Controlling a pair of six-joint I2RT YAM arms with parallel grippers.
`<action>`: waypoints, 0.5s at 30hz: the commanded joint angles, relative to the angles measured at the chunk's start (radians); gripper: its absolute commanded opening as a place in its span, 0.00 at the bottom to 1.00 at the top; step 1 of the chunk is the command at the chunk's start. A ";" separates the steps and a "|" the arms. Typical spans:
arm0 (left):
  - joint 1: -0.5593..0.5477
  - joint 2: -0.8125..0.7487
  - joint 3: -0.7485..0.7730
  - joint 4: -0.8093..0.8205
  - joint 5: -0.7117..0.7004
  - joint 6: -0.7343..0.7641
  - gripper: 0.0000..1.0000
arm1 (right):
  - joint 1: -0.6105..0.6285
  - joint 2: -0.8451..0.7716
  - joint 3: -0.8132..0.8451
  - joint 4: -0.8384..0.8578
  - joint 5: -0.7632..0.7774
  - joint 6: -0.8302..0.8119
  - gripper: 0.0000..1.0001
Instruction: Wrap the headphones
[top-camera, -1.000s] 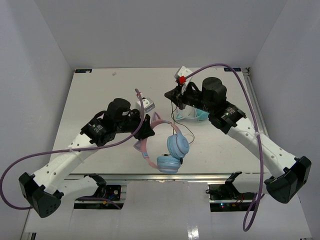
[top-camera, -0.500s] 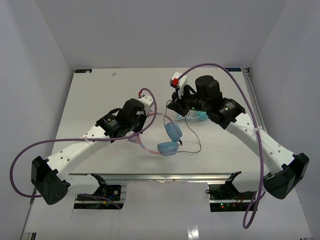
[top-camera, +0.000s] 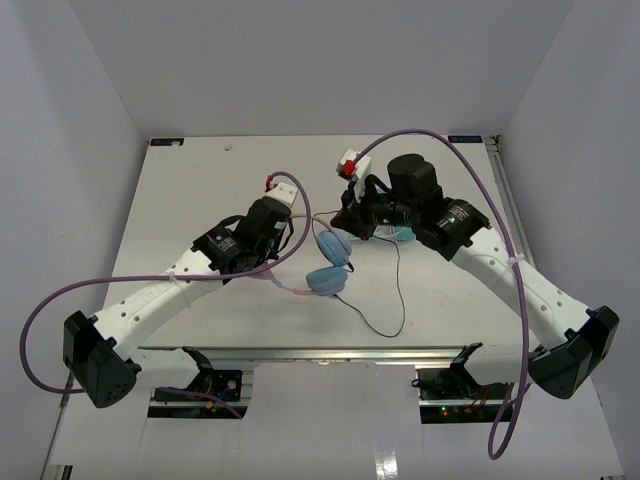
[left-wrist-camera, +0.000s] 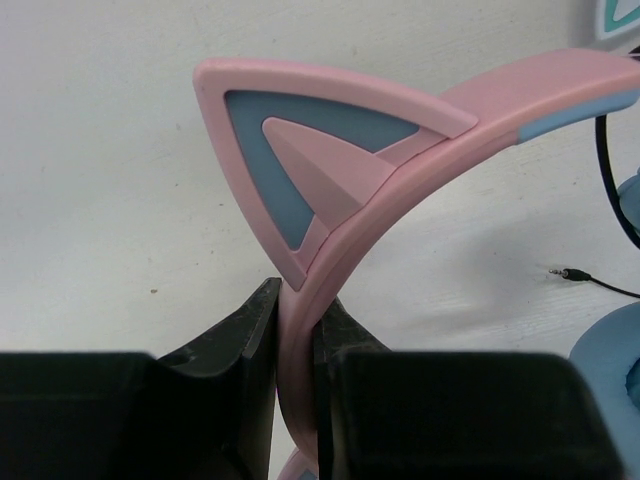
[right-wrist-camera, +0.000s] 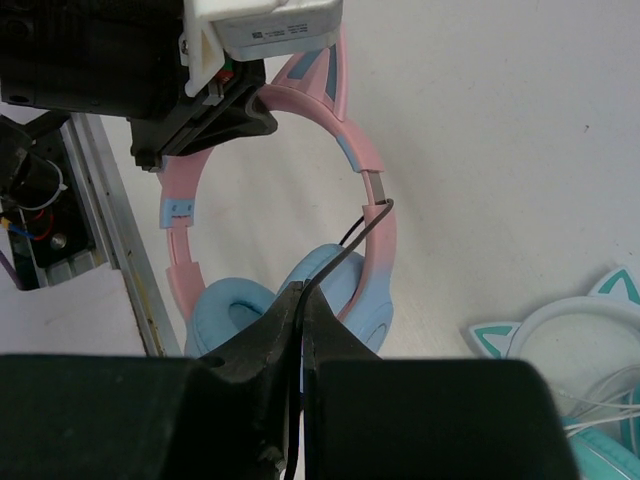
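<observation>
Between the fingers of the left gripper (left-wrist-camera: 297, 295) sits the pink band of the headphones (left-wrist-camera: 400, 170), pinched just below one cat ear (left-wrist-camera: 300, 150), with the jaws closed tight on both flat sides of the band. From that grip the band arches away and its long axis runs across the table (top-camera: 200, 180), from the left fingers towards the right ones. The crown of the arch is at the left fingers and the two blue ear cups (top-camera: 333, 245) point at the right gripper (right-wrist-camera: 301, 295). In the top view the cups lie one beside the other, just short of the right fingers, with the open mouth of the arch facing that arm.

The right gripper is closed on the thin black cable (right-wrist-camera: 362, 228), which rises from its fingertips to the metal slider on the far side of the band. Beyond the right fingers the cable sags in a loose loop on the table towards the near edge. Its plug (left-wrist-camera: 563, 271) lies on the table beside a cup. Behind the right fingers, on their outer side, lies a second pair of headphones (right-wrist-camera: 590, 330), white with teal trim, apart from the pink pair
</observation>
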 joint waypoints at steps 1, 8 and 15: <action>0.001 0.005 0.054 0.009 -0.098 -0.053 0.00 | 0.027 -0.070 -0.027 0.054 -0.049 0.042 0.08; 0.001 -0.014 0.050 0.016 -0.111 -0.062 0.00 | 0.036 -0.137 -0.121 0.106 -0.018 0.073 0.08; 0.000 -0.015 0.057 0.018 -0.136 -0.079 0.00 | 0.040 -0.172 -0.185 0.162 -0.039 0.115 0.08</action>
